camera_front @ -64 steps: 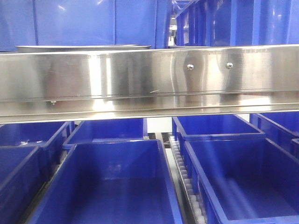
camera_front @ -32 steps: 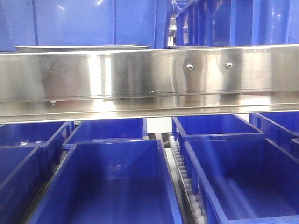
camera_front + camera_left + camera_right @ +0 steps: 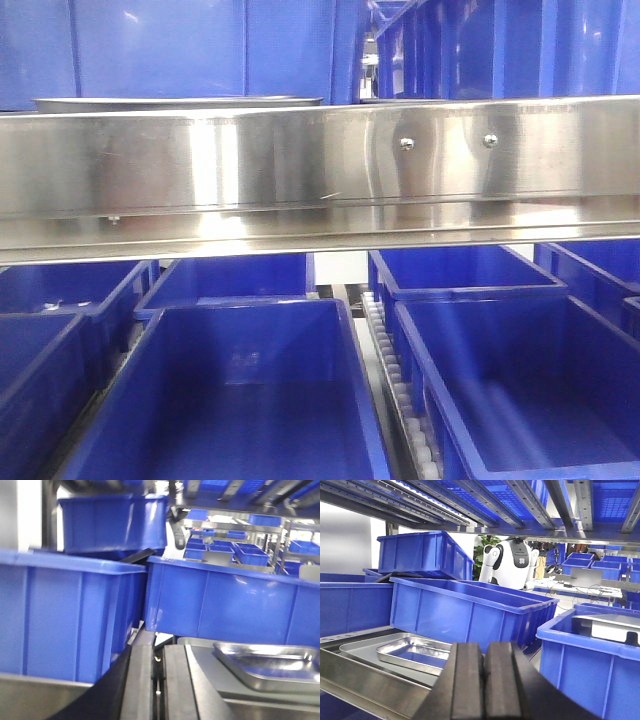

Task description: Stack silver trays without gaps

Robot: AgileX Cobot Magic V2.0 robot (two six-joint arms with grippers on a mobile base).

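Currently: both my black grippers, left and right, pressed closed and empty; shallow shiny steel trays nested on the shelf among deep blue plastic crates; risk, crooked seating leaving gaps.

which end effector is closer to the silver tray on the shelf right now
Hard to call. The tray lies ahead-left of the shut right end effector and ahead-right of the shut left end effector. Both stand apart from it, seemingly similar gaps.
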